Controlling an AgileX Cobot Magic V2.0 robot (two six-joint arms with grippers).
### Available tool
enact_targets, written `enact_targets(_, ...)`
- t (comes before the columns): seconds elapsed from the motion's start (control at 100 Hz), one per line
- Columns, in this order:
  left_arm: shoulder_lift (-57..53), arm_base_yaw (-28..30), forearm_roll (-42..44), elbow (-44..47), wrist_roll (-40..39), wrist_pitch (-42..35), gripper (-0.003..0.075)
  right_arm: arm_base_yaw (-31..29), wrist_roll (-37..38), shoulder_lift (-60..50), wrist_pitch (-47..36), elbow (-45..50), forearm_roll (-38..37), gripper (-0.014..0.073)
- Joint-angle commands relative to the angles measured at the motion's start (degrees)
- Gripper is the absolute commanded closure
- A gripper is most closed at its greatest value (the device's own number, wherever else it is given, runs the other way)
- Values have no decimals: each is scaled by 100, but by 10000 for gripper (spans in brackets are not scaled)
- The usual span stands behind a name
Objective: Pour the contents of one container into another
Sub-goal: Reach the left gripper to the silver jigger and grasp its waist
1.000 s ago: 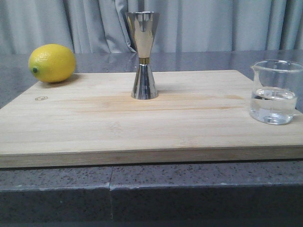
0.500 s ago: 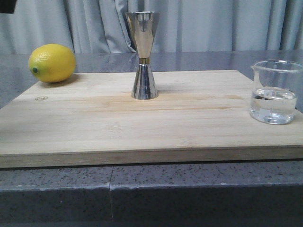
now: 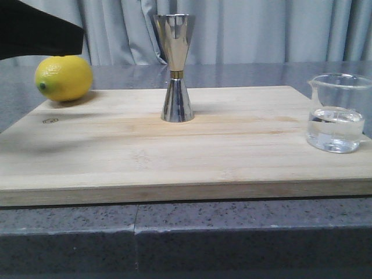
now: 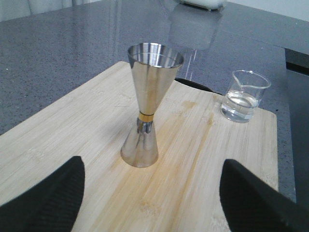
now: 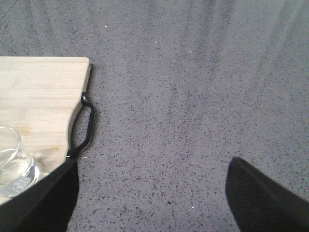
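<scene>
Jigger: the steel jigger (image 3: pixel 176 68) is seen upright near the middle of the wooden board (image 3: pixel 174 157), a gold band at its waist.
Beaker: the glass beaker (image 3: pixel 338 113) is placed upright at the board's right end, well apart from the jigger, partly filled with clear liquid.
Lemon: a lemon (image 3: pixel 64 77) is seen at the board's far left corner.
Left tool: the left tool (image 4: pixel 149 193) is spread wide, nothing gripped, the jigger framed between its fingers.
Right tool: the right tool (image 5: pixel 149 193) is spread wide over the grey surface (image 5: pixel 193 96), nothing gripped, the beaker beside 1 finger.
</scene>
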Motion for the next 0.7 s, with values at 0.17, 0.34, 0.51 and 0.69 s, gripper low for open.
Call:
enact_targets(0.17, 271, -612, -1104, -131, 850, 319, 183, -26, -42, 111, -434, -180, -32, 49)
enact_targets(0.34, 573, -1031, -1129, -456, 981, 232, 183, -26, -42, 111, -434, -180, -32, 49)
enact_targets(0.51, 1015, -1411, -1129, -994, 981, 137, 183, -26, -42, 111, -434, -180, -32, 49)
enact_targets(0.69, 1570, -1709, -1129, -1607, 970, 137, 183, -26, -42, 111, -434, -180, -32, 49)
